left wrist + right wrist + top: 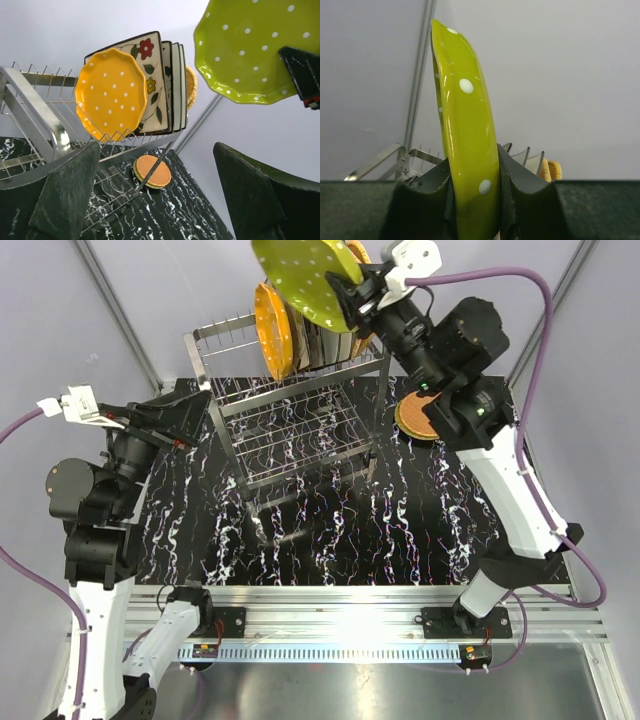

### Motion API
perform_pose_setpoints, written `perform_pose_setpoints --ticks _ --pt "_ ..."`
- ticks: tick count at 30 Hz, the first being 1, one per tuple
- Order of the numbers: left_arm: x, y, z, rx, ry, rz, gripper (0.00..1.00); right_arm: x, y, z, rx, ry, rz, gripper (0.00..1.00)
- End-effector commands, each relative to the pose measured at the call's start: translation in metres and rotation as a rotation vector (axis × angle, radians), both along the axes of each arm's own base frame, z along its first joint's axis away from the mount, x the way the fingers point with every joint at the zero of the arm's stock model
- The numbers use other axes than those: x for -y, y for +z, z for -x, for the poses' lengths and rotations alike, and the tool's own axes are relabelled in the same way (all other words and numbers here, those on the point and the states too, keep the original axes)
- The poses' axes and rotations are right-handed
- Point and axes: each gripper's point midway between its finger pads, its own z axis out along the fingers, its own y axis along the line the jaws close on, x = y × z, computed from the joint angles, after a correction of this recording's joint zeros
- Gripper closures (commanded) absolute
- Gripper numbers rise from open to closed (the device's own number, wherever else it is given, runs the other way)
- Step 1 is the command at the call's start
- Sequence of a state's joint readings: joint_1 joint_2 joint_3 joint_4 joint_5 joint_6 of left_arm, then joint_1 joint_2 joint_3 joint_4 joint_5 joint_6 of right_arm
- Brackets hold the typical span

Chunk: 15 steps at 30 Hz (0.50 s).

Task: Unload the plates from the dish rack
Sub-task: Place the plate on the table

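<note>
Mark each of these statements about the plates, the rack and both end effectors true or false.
1. The right end effector grips the lime-green dotted plate by its rim. True.
2. That plate sits between the prongs of the dish rack. False: it is held up above the rack.
3. The left end effector holds the orange dotted plate. False: it is open and empty, and that plate stands in the rack.
4. A round woven plate lies flat on the table, right of the rack. True.
5. The rack holds no square plates. False: floral square plates stand behind the orange one.
</note>
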State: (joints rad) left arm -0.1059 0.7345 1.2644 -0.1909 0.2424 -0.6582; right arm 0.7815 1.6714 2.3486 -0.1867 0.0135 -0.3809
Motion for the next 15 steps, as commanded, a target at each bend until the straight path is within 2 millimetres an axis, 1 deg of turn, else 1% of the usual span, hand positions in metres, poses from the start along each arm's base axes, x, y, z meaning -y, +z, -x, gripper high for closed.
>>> perform_pose_setpoints --ticks 1,3,4,5,7,8,10,11,12,13,14,15 --pt "-0.004 -0.001 0.002 0.037 0.031 -0.045 0.01 0.073 0.067 0.041 0.151 -0.064 -0.144 1.0" --pt "-0.005 -0.005 0.0 0.031 0.034 -0.041 0.01 0.085 0.065 0.042 0.151 -0.091 -0.135 1.0" --pt "-0.004 -0.007 -0.001 0.027 0.031 -0.039 0.01 0.096 0.063 0.036 0.15 -0.125 -0.13 1.0" --pt "-0.004 -0.007 -0.001 0.032 0.029 -0.036 0.01 0.1 0.061 0.034 0.142 -0.136 -0.123 1.0" --pt "-0.003 -0.011 -0.003 0.026 0.022 -0.028 0.01 0.118 0.063 0.035 0.147 -0.174 -0.131 1.0" --pt "-0.002 -0.01 -0.003 0.031 0.016 -0.028 0.01 0.13 0.064 0.032 0.149 -0.207 -0.132 1.0" --pt "0.0 -0.014 -0.006 0.019 0.007 -0.026 0.01 0.143 0.063 0.034 0.144 -0.232 -0.134 1.0" --pt "0.0 -0.015 -0.005 0.019 0.005 -0.026 0.01 0.151 0.059 0.029 0.139 -0.263 -0.127 1.0" --pt "0.0 -0.017 -0.007 0.015 0.005 -0.027 0.01 0.16 0.062 0.034 0.147 -0.277 -0.131 1.0" --pt "0.001 -0.017 -0.006 0.017 0.001 -0.03 0.01 0.166 0.061 0.035 0.149 -0.294 -0.131 1.0" --pt "0.001 -0.018 -0.007 0.014 0.001 -0.03 0.01 0.17 0.056 0.03 0.139 -0.31 -0.122 1.0" --pt "0.002 -0.019 -0.007 0.012 -0.002 -0.03 0.01 0.184 0.059 0.033 0.147 -0.345 -0.13 1.0"
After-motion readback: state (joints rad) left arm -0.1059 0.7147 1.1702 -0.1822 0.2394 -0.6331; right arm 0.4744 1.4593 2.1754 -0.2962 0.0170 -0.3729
